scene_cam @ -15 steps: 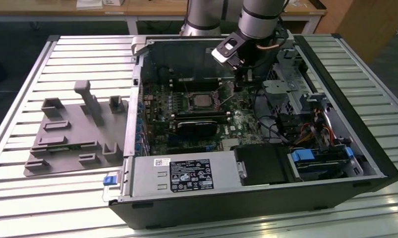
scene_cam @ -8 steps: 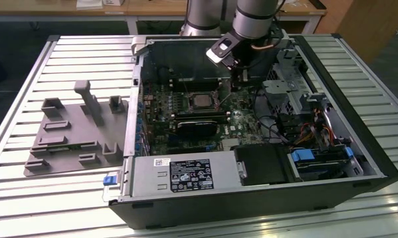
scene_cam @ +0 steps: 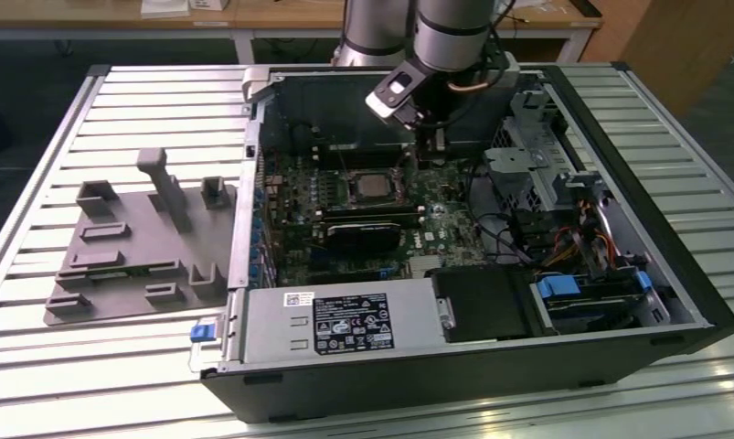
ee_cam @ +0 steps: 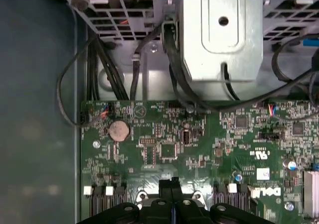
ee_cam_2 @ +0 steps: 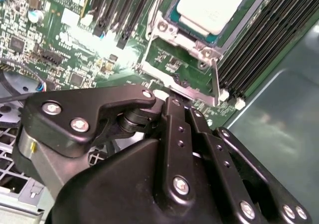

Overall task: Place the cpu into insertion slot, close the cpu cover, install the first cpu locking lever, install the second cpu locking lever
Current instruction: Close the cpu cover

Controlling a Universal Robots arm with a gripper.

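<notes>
The gripper point(ee_cam_2: 170, 101) has its jaws pressed together, nothing between them, just above the green board. The cpu point(ee_cam_2: 212, 7) sits in the insertion slot point(ee_cam_2: 164, 29) — near the fingertips, not touching.

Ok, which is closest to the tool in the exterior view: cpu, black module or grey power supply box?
From the tool:
1. The cpu, close by, toward the exterior view's left.
2. The black module, beyond the cpu, lower in the view.
3. The grey power supply box, lowest in the view.
</notes>
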